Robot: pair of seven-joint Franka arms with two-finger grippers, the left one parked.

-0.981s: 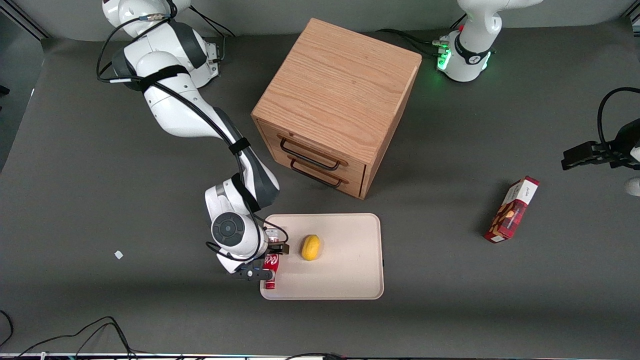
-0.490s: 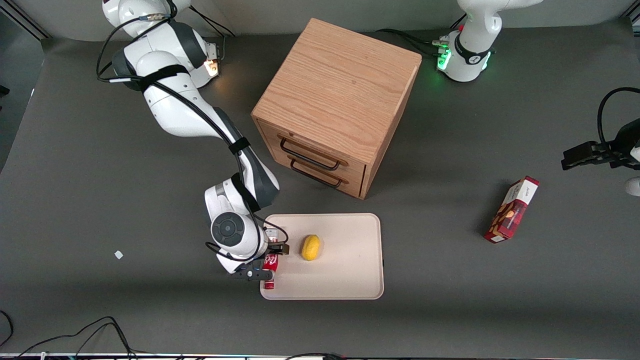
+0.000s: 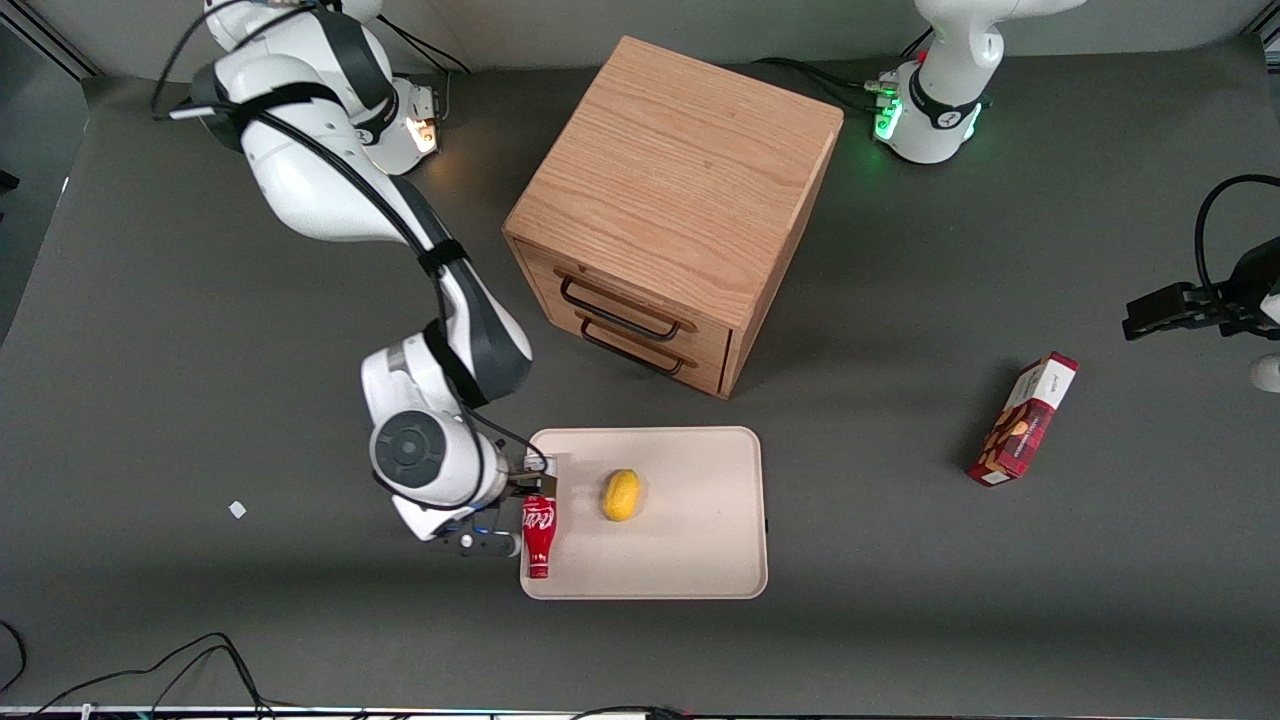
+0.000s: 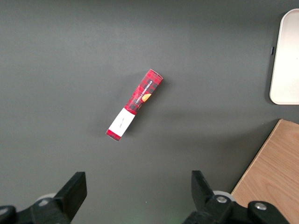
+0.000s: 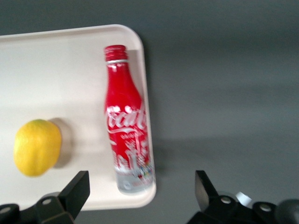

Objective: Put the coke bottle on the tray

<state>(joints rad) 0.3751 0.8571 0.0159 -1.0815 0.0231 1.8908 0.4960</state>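
The coke bottle (image 3: 539, 535) is slim and red with white script. It lies flat on the cream tray (image 3: 690, 540), along the tray's edge toward the working arm's end, with its neck pointing toward the front camera. My right gripper (image 3: 505, 505) hovers above the bottle's wide end, open and empty, clear of the bottle. In the right wrist view the bottle (image 5: 125, 135) lies on the tray (image 5: 60, 70) by its rim, and the gripper (image 5: 141, 191) has its dark fingers (image 5: 77, 189) spread wide on either side of the bottle's base.
A yellow lemon (image 3: 621, 495) lies on the tray beside the bottle, and also shows in the right wrist view (image 5: 37, 147). A wooden drawer cabinet (image 3: 670, 200) stands farther from the front camera than the tray. A red-and-white snack box (image 3: 1023, 418) lies toward the parked arm's end.
The gripper has drawn back up toward the working arm's end. The bottle stays lying on the tray.
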